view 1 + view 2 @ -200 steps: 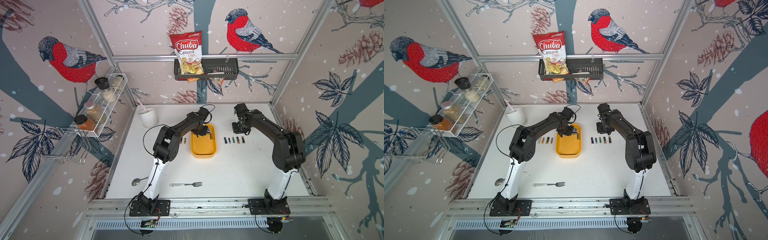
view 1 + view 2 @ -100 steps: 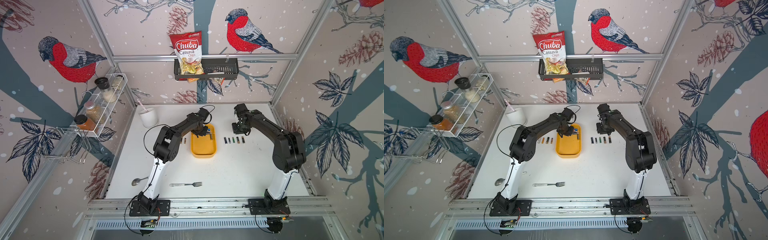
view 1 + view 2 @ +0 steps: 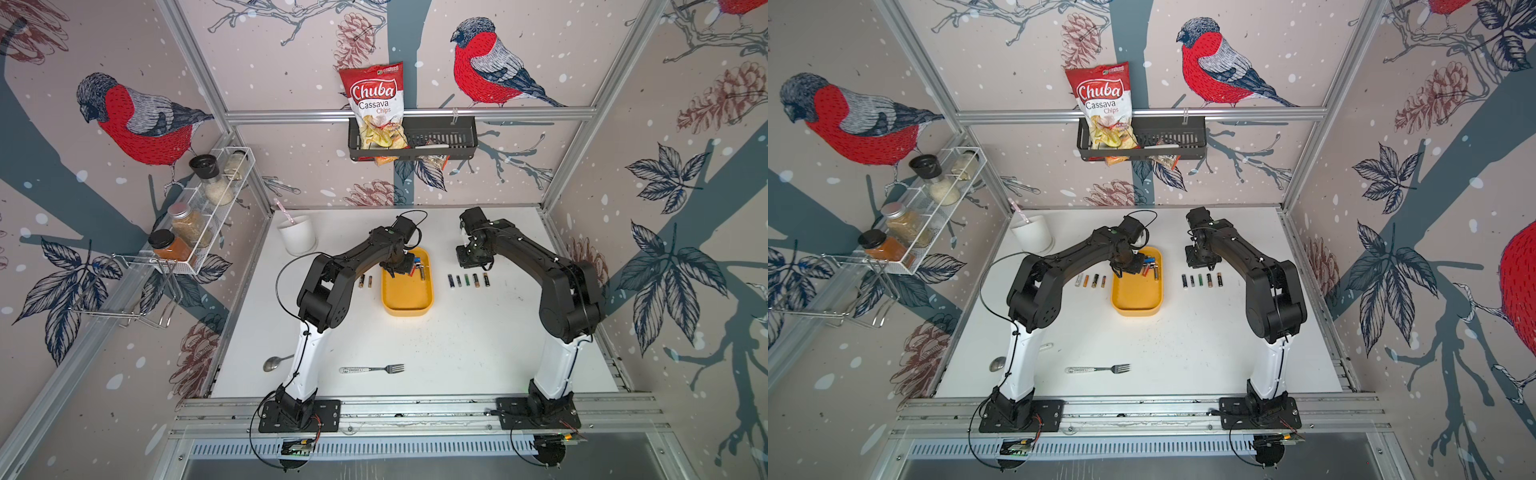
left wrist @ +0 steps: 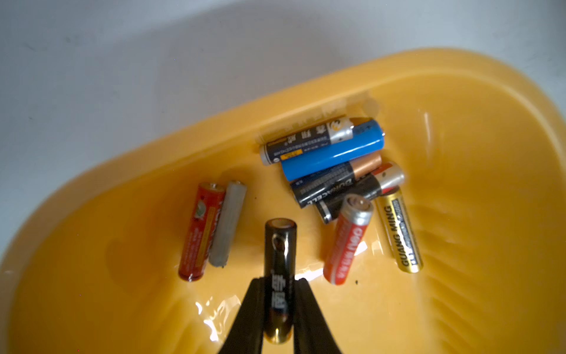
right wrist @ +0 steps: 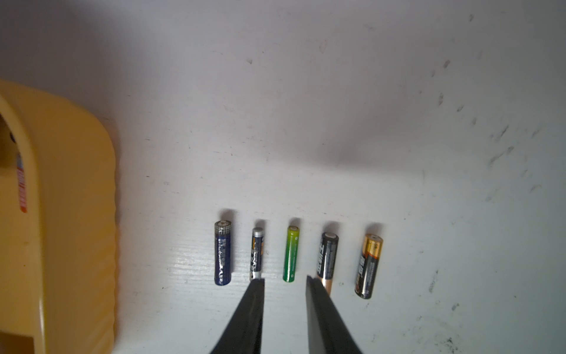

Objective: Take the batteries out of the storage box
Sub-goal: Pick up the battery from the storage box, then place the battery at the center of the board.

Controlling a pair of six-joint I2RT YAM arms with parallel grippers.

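The white table point(image 3: 457, 353) bears a yellow storage box point(image 3: 407, 310), loose batteries point(image 3: 466, 280), fork point(image 3: 374, 369), spoon point(image 3: 272, 363), cup point(image 3: 297, 239).

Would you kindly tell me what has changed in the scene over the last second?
The left gripper, inside the yellow storage box, has closed its jaws on a black battery; its arm barely moved. The right gripper stays open above the row of five batteries on the table. The box and the batteries left in it lie as before.

Bag point(image 3: 374, 108) reads "Chuba Cassava Chips"; gold battery point(image 4: 399, 234) "GUANG MING" (black battery point(image 4: 333, 179): "DURACELL").
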